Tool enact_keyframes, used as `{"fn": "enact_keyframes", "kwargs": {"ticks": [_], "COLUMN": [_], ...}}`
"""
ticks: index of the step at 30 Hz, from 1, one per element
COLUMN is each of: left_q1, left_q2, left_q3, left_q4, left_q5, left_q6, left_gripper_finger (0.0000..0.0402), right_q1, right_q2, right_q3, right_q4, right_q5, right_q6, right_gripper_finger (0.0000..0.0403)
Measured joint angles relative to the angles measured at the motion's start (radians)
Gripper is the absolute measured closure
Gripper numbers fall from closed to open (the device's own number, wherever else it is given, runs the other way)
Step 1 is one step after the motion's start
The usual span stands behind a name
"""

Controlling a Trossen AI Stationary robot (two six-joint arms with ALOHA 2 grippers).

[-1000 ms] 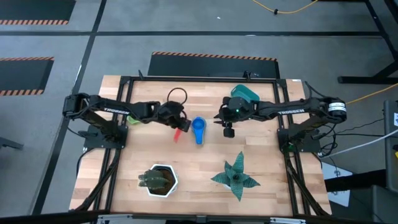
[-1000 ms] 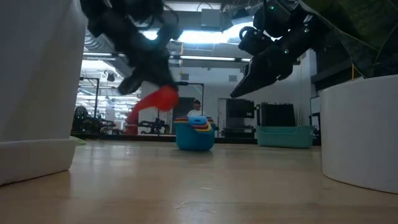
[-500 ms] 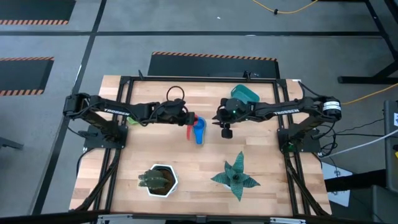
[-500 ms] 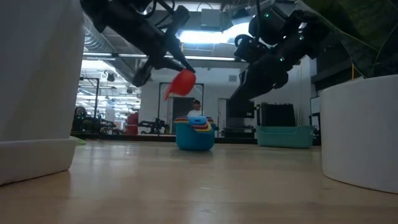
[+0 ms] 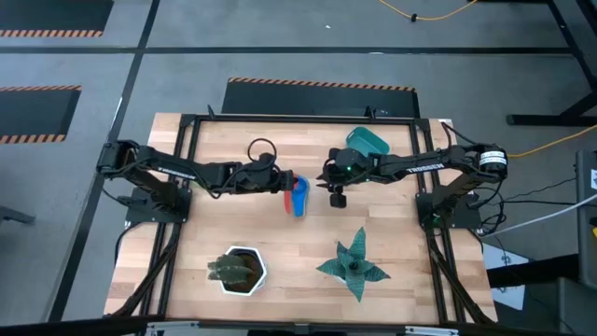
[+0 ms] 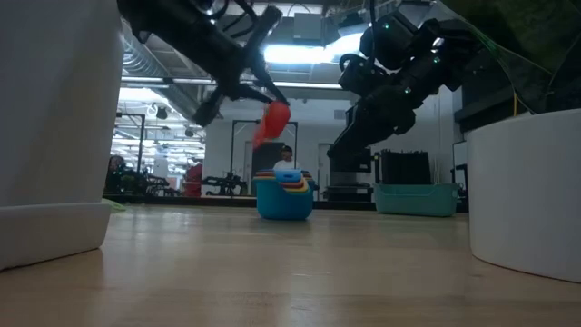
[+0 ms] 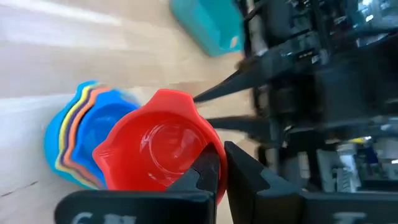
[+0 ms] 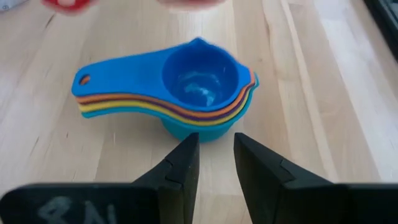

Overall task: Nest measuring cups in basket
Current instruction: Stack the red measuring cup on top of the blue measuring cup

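Open table before the nested cup stack, between left hand and right hand.

Two slim, dark six-joint arms make up the robot. In the high view, white lettering runs along the forearm link of the left arm and of the right arm. The right arm's base joint carries a pale grey ring. A thin black cable forms a loop beside the left arm's wrist. A small green light glows on the right arm's wrist housing. The left gripper has two matt black, tapered plastic fingers on a black crossbar bearing faint pale lettering. The right gripper has the same angular black fingers and a similar marked bar.
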Motion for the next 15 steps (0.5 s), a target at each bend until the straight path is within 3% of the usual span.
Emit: {"fn": "enact_keyframes", "kwargs": {"ticks": [5,15], "left_q1": [-0.006,0.019], "left_q2": [0.077,0.106], "left_q3": [0.002,-0.001], "left_q4": [0.118,0.100], "left_q5": [0.022,0.022], "left_q6": [-0.001,0.000], "left_gripper_finger": [0.0391,0.0391], "right_q1": [0.000,0.000], "right_q2": [0.000,0.000], "right_q3": [0.000,0.000], "right_q4": [0.009,0.009], "right_q5": [0.000,0.000], "right_q6": [0.000,0.000], "right_gripper_finger": [0.0297,0.0297]}}
